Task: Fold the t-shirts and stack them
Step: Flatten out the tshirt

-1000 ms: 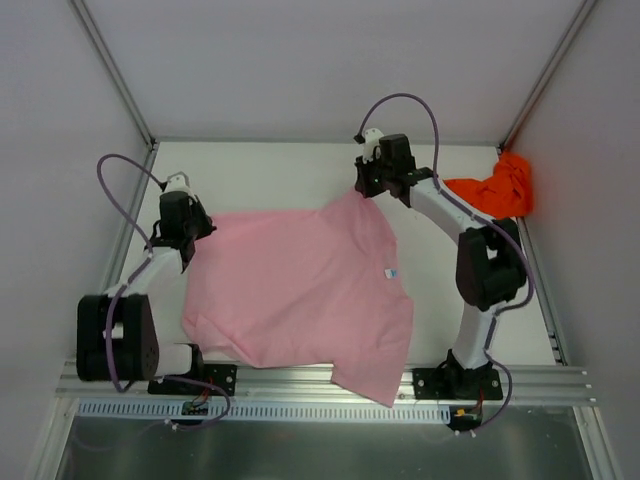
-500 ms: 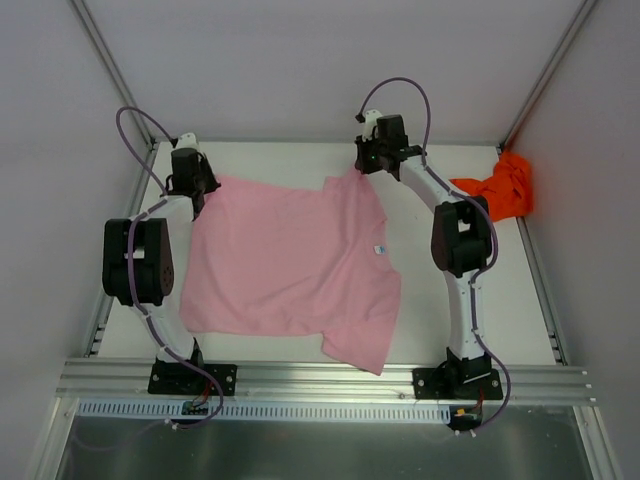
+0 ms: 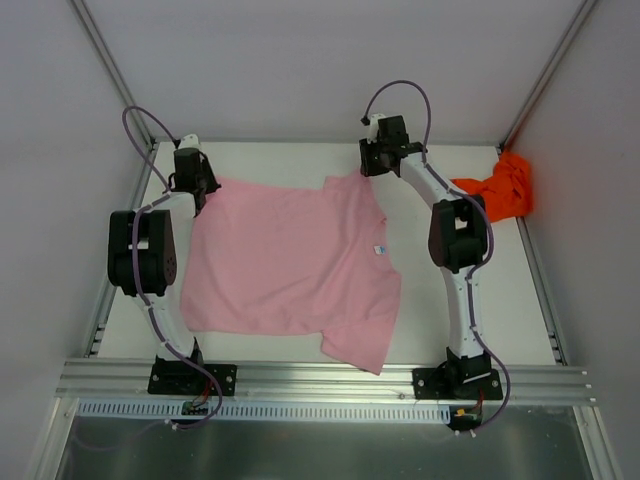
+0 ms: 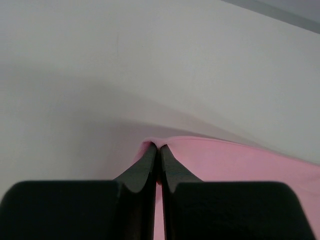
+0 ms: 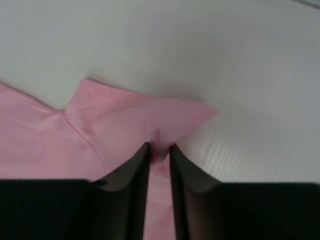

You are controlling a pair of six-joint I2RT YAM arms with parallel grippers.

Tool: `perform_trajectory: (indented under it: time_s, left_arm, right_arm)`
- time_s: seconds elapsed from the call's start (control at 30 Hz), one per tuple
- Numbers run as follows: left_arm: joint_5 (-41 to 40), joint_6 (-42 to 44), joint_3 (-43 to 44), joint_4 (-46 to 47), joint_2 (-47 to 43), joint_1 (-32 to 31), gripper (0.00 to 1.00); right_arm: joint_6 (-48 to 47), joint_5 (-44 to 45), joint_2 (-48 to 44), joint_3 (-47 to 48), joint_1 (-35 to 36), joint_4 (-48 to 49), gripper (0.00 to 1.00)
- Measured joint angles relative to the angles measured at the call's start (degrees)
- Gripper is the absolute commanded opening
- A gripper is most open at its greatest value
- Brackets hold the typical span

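Observation:
The pale pink t-shirt (image 3: 290, 260) lies spread flat on the white table, its small neck label (image 3: 381, 250) on the right side. My left gripper (image 3: 200, 190) is shut on the shirt's far left corner; the left wrist view shows the pink cloth (image 4: 240, 160) pinched at the closed tips of that gripper (image 4: 159, 146). My right gripper (image 3: 372, 172) is at the far right corner. In the right wrist view its jaws (image 5: 160, 146) stand slightly apart, with a pucker of pink cloth (image 5: 130, 115) between them. The orange-red t-shirt (image 3: 500, 190) lies crumpled at the far right edge.
White walls with metal corner posts (image 3: 110, 70) close in the table at the back and sides. The aluminium rail (image 3: 320, 378) carrying both arm bases runs along the near edge. The shirt's near right sleeve (image 3: 360, 345) reaches close to that rail.
Both arms stretched toward the back wall and drew the pink shirt away from the near rail, flattening it. The right jaws have parted slightly; the left stays clamped.

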Motion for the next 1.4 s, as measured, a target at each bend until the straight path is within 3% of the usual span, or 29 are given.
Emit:
perform_trajectory:
  time_s: [0.13,0.23,0.3,0.83,1.0,1.3,1.4]
  left_arm:
    - [-0.11,0.00,0.04,-0.24,0.15,0.39,0.00]
    - [-0.04,0.09,0.07,-0.22,0.15,0.39,0.00]
    - [0.07,0.13,0.07,-0.17,0.15,0.39,0.00]
    - [1.73,2.03,0.11,-0.11,0.15,0.39,0.00]
    - [1.84,2.78,0.11,-0.11,0.15,0.39,0.00]
    - [2.69,3.17,0.13,-0.13,0.15,0.39,0.00]
    - [2.71,3.26,0.13,-0.17,0.17,0.39,0.00]
  right_arm:
    - [1.79,0.87,0.72,0.63,-1.31,-3.43,0.80]
    - [2.89,1.75,0.76,1.77,-2.36,-6.43,0.97]
    - [3.98,1.95,1.20,3.76,-2.93,-7.82,0.99]
    - [20.11,-4.72,10.84,16.37,-5.35,-6.71,0.96]
    - [22.97,-4.72,14.14,16.37,-5.14,-6.71,0.79]
    - [23.52,-4.52,15.50,18.01,-3.34,-4.00,0.68]
    - [23.41,-4.52,16.83,20.24,-2.69,-3.30,0.53]
